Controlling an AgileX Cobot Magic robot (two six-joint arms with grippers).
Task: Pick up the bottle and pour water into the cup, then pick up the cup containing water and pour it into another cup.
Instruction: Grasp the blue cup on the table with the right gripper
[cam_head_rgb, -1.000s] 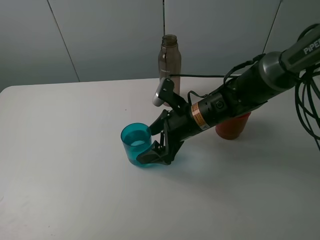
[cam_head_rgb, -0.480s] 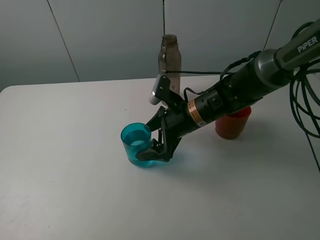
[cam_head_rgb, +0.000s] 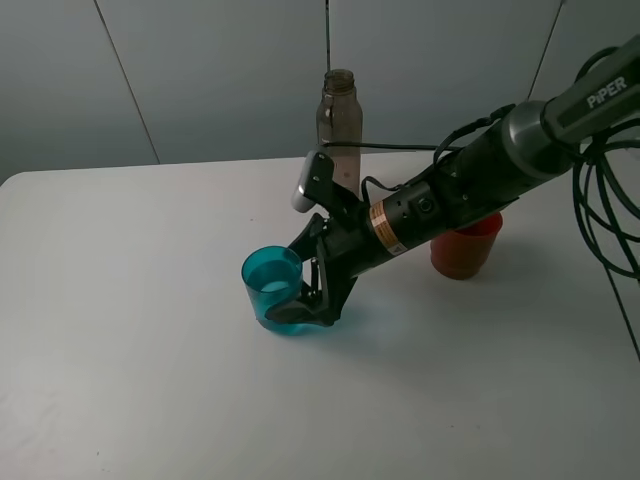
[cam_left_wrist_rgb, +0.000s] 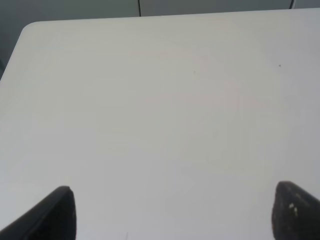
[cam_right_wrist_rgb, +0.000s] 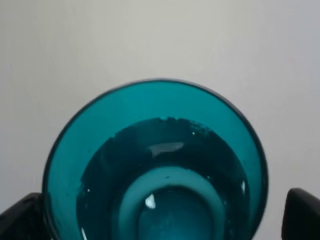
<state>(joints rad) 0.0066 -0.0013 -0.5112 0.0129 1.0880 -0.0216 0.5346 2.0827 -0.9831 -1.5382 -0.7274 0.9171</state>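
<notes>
The cup (cam_head_rgb: 268, 287), a translucent teal tumbler with water in it, stands upright on the white table (cam_head_rgb: 130, 300). My right gripper (cam_head_rgb: 302, 285) reaches in from the right, open, one finger on either side of the cup. In the right wrist view the cup (cam_right_wrist_rgb: 155, 165) fills the space between the fingertips (cam_right_wrist_rgb: 20, 217) of the right gripper (cam_right_wrist_rgb: 160, 220). The bottle (cam_head_rgb: 338, 115), smoky grey and uncapped, stands at the table's far edge. Another cup (cam_head_rgb: 462, 250), red-orange, sits behind the right arm. The left gripper (cam_left_wrist_rgb: 175, 215) hangs open over bare table.
Black cables (cam_head_rgb: 610, 210) hang at the right edge of the scene. The right arm (cam_head_rgb: 470, 185) lies across the space between the bottle and the red-orange cup. Grey wall panels (cam_head_rgb: 200, 70) back the table.
The right gripper has slid a little further left, so its fingers reach further around the teal cup. The cup, bottle and red-orange cup have stayed put.
</notes>
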